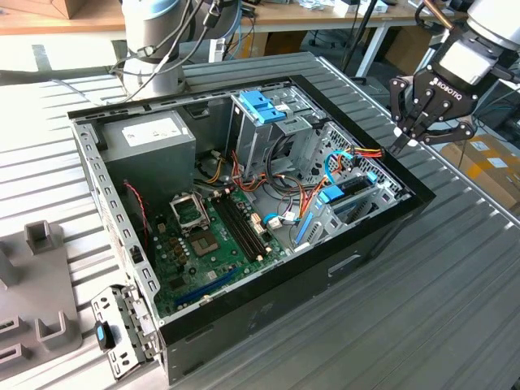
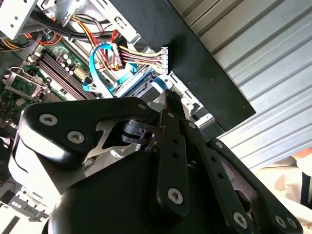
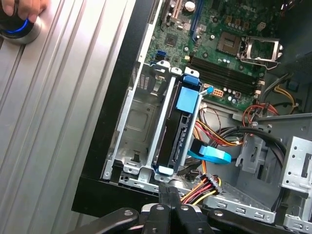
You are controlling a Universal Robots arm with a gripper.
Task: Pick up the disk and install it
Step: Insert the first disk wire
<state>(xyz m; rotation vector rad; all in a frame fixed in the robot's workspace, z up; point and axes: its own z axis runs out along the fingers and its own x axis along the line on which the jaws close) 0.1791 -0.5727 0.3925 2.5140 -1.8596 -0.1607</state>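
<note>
Disk placement comes down to the open computer case (image 1: 244,317), the biggest thing on the ribbed metal table (image 1: 455,325), lying on its side with its inside exposed. In the case corner at the exterior view's right, against the black side wall, stands a silver drive cage (image 3: 131,122) with two slots side by side.

The slot nearer the wall is bare. The disk (image 3: 180,131) stands on edge in the other one, a dark narrow body with a blue rail along its top face. Its long axis runs from the case's black wall towards the motherboard (image 3: 229,29), and it looks seated along most of the slot's length. I cannot tell whether it is fully home or latched.

The gripper (image 3: 170,207) hangs over the wall end of the cage, just above the case's rim, so the disk lies straight ahead of it, along the line of the slot. In the exterior view the gripper (image 1: 404,143) points down at that same edge. Its fingers are pressed together with nothing between them, and they seem just clear of the disk's end rather than touching it.

Close by the fingertips lie a blue flat cable (image 3: 209,155) and a multicoloured power connector (image 3: 207,184).
</note>
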